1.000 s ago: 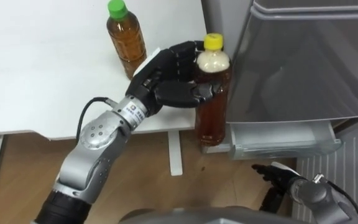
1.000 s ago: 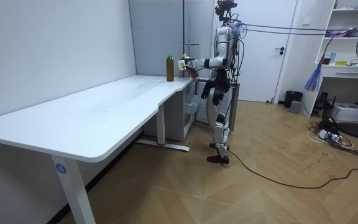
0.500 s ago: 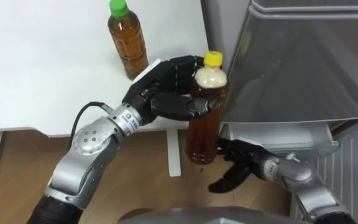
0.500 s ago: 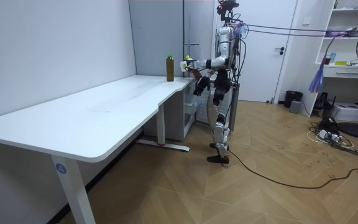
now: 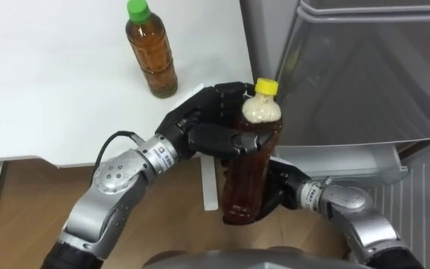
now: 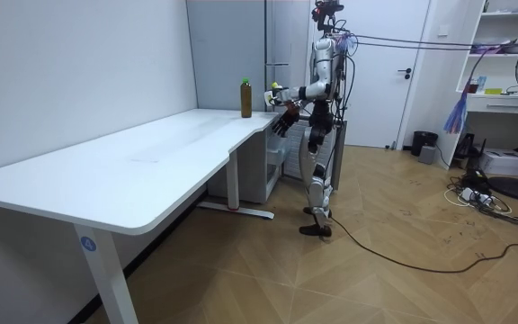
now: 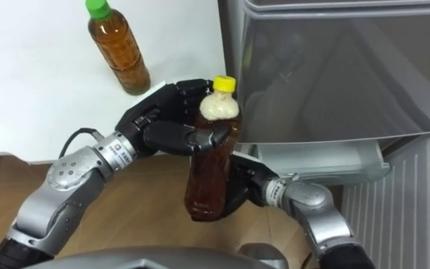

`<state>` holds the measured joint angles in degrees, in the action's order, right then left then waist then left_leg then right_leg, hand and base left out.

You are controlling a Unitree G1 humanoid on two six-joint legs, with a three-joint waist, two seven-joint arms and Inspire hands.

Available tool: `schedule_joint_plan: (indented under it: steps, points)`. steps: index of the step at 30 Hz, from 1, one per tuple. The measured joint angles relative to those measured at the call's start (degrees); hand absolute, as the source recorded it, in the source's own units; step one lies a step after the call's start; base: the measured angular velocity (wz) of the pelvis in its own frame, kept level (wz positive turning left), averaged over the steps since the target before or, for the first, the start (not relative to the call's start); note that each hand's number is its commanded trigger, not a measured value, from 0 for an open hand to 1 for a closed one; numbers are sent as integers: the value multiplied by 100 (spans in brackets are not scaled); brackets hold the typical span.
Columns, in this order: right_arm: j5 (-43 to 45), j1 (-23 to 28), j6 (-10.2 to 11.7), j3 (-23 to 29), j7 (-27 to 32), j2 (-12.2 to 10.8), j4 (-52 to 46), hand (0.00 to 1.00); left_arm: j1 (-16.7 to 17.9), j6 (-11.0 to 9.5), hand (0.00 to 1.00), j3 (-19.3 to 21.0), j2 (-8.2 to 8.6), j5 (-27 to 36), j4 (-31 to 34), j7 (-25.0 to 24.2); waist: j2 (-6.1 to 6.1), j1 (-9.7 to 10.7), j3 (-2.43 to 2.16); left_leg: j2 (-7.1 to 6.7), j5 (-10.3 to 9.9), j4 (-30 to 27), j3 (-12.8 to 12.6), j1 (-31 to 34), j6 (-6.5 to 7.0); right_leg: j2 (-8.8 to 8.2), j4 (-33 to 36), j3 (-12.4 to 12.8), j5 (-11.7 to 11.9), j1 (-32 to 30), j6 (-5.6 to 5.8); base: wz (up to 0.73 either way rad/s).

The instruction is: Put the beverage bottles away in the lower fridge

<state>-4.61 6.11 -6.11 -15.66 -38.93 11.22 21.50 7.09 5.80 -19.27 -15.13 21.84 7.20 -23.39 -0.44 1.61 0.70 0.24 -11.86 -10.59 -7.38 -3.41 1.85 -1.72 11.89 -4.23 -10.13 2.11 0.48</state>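
Yellow-capped, now hanging clear of the table point(image 5: 51, 90) before the fridge point(image 5: 364, 90): gripping the bottle point(image 5: 245, 187) high with the left hand point(image 5: 215, 138). Bringing the right hand point(image 5: 276, 193) up behind its lower half, grasp unreadable there, likely setting up a handover for the lower fridge and leaving the green-capped bottle point(image 5: 151, 63) standing.

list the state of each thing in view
yellow-cap bottle: capped, held off the table in left hand
green-cap bottle: capped, upright on table
left hand: shut on yellow-cap bottle
right hand: by the held bottle's lower half, hold unclear
fridge: upper door shut, lower compartment open
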Motion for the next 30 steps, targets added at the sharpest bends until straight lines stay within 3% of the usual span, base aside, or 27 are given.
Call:
schedule_joint_plan:
  steps: [3,8,24,30]
  points:
    - [-95,-65,0,-23,-63,2,-2,0,-17,-72,100,-2,38,-1,0,2,-13,3,5,-1,0,4,14,-6,0,0,2,6,0,2,0,0]
    - [-412,-68,0,-136,-189,-1,-4,0,-28,-192,100,-50,94,-3,1,5,-107,5,52,-1,0,10,24,-15,0,4,-12,-4,0,17,0,0]
    - [-395,-62,2,-363,-436,167,-18,0,-27,-397,100,-311,87,-266,2,48,-178,-30,33,-3,-1,6,43,-10,2,-6,46,-71,0,-22,0,0]
    - [-455,-48,61,-336,-672,255,-48,0,-61,-603,100,-223,92,-1005,9,356,-253,-39,-5,1,-2,-81,43,95,2,-12,76,-100,3,-94,-4,0]
